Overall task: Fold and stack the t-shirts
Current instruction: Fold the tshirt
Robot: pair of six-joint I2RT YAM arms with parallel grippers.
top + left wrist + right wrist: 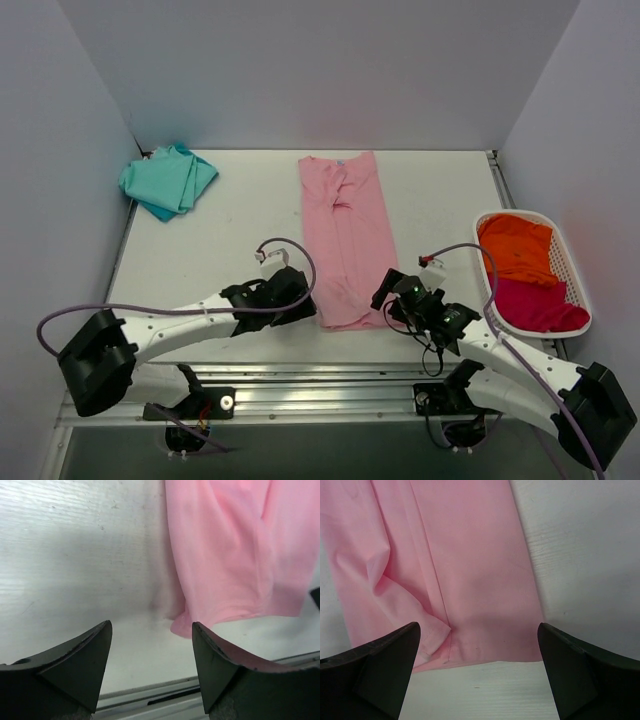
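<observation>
shirt [345, 240], pink, folded into a long strip, lying centre, long axis running away from me, near hem just ahead of both hands. left gripper [151, 626] wide, beside left corner. right gripper [478, 626] wide, squarely facing right corner, i judge nearer.

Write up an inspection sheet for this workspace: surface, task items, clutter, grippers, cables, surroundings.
Surface: white table, faint scuffs.
Job's things: pink t-shirt lies mid-table, folded into a long strip; teal t-shirt is folded at the far left corner; orange t-shirt and magenta t-shirt sit in a white basket at the right edge.
Clutter: nothing seen.
Grippers: left gripper open, by the strip's near left corner; right gripper open, over its near hem.
Cables: left purple cable and right purple cable loop above the arms, clear of cloth.
Surroundings: plain pale walls.
</observation>
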